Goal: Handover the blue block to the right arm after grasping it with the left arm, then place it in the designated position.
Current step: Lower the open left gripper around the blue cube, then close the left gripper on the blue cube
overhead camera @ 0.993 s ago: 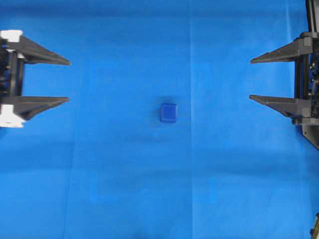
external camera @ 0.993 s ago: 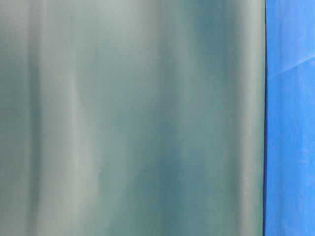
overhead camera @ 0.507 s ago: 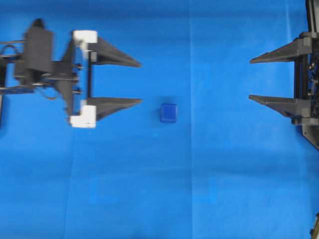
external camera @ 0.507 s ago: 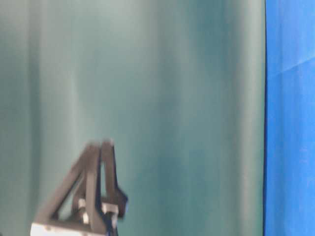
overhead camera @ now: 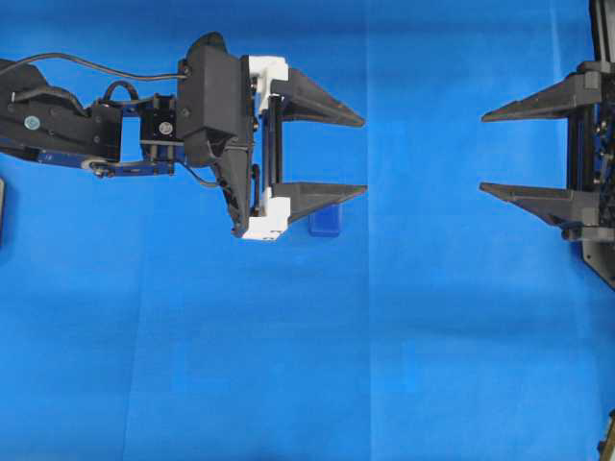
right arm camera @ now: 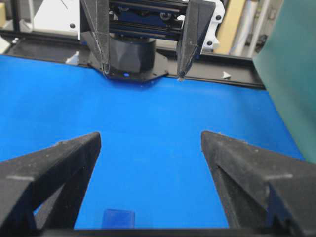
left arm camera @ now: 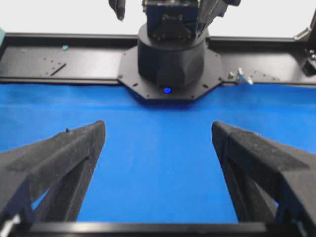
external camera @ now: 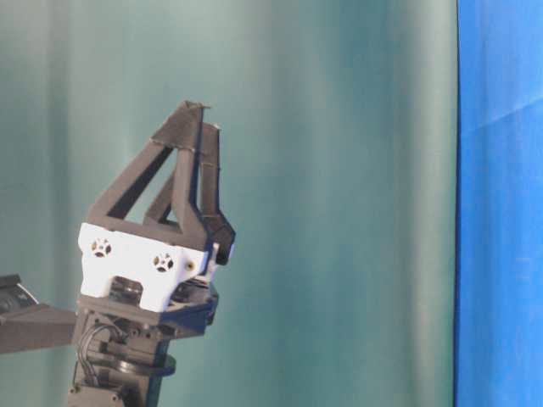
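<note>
The blue block (overhead camera: pixel 325 224) lies on the blue cloth near the middle, its upper part covered by the lower finger of my left gripper (overhead camera: pixel 365 156). That gripper, with white brackets, is open and holds nothing; the block sits outside its gap, beside the lower finger. The left wrist view shows only bare cloth between the fingers (left arm camera: pixel 74 148). The right arm's gripper (overhead camera: pixel 482 154) stands open at the right edge, pointing left. In the right wrist view the block (right arm camera: pixel 118 218) shows at the bottom edge, and the left gripper (right arm camera: pixel 143 75) hangs open opposite.
A blue cloth (overhead camera: pixel 288 365) covers the table. A green backdrop (external camera: pixel 339 170) fills the table-level view behind the raised left gripper (external camera: pixel 197 119). Black arm bases and frame rails (left arm camera: pixel 49 59) line the far ends of the cloth.
The left arm has swung from the left edge toward the middle, its open fingers now reaching over the block. The block and right gripper have not moved.
</note>
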